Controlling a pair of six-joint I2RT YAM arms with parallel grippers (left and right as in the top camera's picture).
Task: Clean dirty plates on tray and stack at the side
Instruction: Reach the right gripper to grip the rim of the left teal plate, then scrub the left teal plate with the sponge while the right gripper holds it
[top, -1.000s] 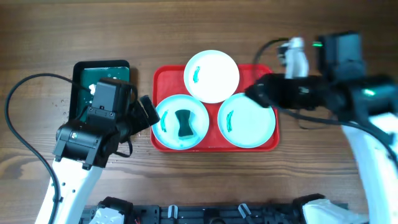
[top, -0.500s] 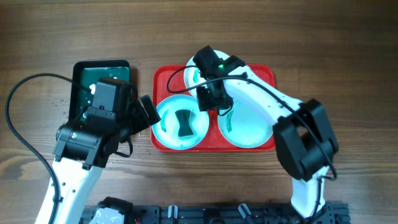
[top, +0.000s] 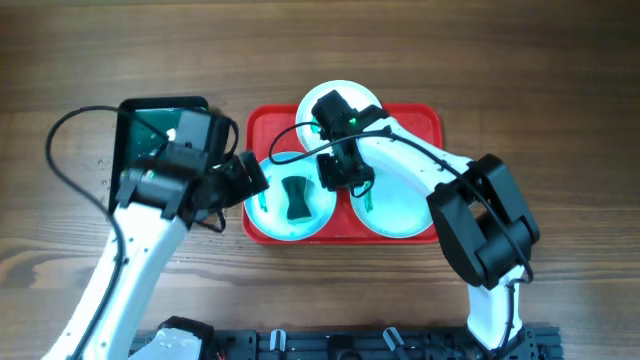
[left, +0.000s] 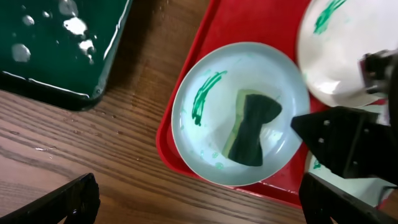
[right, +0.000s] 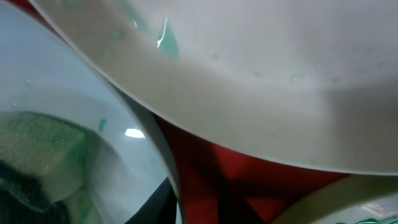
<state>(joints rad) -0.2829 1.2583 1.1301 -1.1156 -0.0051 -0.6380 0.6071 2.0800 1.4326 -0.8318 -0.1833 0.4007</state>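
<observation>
The red tray (top: 430, 118) holds three plates. The white plate (top: 345, 100) sits at the back, a turquoise plate (top: 272, 208) at front left and another turquoise plate (top: 405, 205) at front right. Each has a green smear. A dark green sponge (top: 295, 197) lies in the left turquoise plate (left: 205, 124). My right gripper (top: 340, 170) hangs low between the plates, at the left plate's right rim (left: 311, 134); its jaws are not readable. My left gripper (top: 248, 180) is open and empty at the tray's left edge (left: 205, 214).
A smaller dark green tray (top: 135, 125) with water drops stands left of the red tray, also in the left wrist view (left: 56, 43). Bare wooden table (top: 300, 290) lies in front. The right wrist view shows the white plate (right: 261, 74) and sponge (right: 37, 149) very close.
My right arm has swung from the right side in over the tray and dropped between the plates. My left arm has shifted slightly right toward the tray's left edge.
</observation>
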